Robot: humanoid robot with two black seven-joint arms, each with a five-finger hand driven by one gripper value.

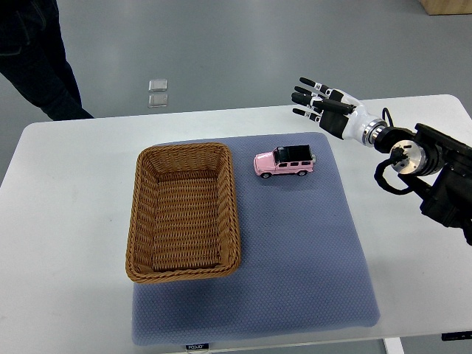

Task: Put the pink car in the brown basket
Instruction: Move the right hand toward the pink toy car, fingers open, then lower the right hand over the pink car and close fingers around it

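We see the right hand [318, 98] reaching in from the right edge of the view, its slim black fingers [310, 82] extended and slightly spread, holding nothing and touching nothing. The palm and wrist are white, joined by a shiny metal cuff to a bulky black forearm with looped cables. The hand hangs over the far right part of the white table [66, 221], near the far right corner of the mat, up and to the right of the pink car [285, 161] and clearly apart from it; from this steep angle we cannot judge how high above the surface it sits.

The pink car is a small boxy toy with a black roof, dark windows and black wheels. It stands on its wheels on the blue-grey mat [295, 273], lying sideways across the view, just beside the far right corner of the brown basket [184, 212] but not touching it.

The basket is rectangular, woven of tan wicker with a thick braided rim and ribbed sloping walls. It sits on the left part of the mat. The mat has a fine dimpled texture and rounded corners, with a small label at its near edge.

At the far left corner we see a person's dark clothing [33, 55]. On the grey floor beyond the table lie two small clear square pieces [157, 94].
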